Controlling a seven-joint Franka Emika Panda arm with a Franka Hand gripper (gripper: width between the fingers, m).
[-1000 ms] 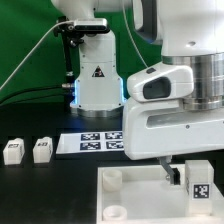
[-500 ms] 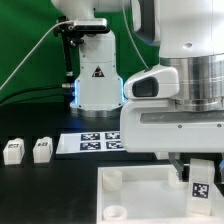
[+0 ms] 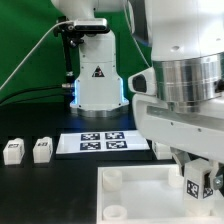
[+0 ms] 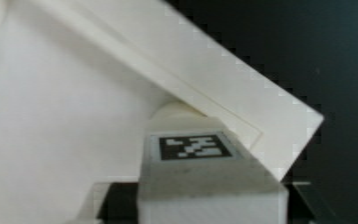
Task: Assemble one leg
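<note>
Black matting covers the work surface, with a green backdrop behind, and our arm's white base [image 3: 97,75] stands at the far side. Largest of the loose parts is the white tabletop [image 3: 140,195], a rimmed panel with round sockets at its corners, lying at the near side. Beyond its far edge lies the marker board [image 3: 100,142], and off past its corner on the exterior view's left sit two spare legs [image 3: 28,150].

Our gripper [image 3: 197,178] hangs over the tabletop's corner on the exterior view's right, clenched on the leg [image 4: 197,178], whose tag faces the wrist camera. The leg's lower end is hidden from us, so we cannot tell whether it meets a socket.

We judge the main risk to be misalignment: a leg lowered off-centre could catch the socket rim, jam or shove the tabletop sideways. A loose grasp could let it tilt.
</note>
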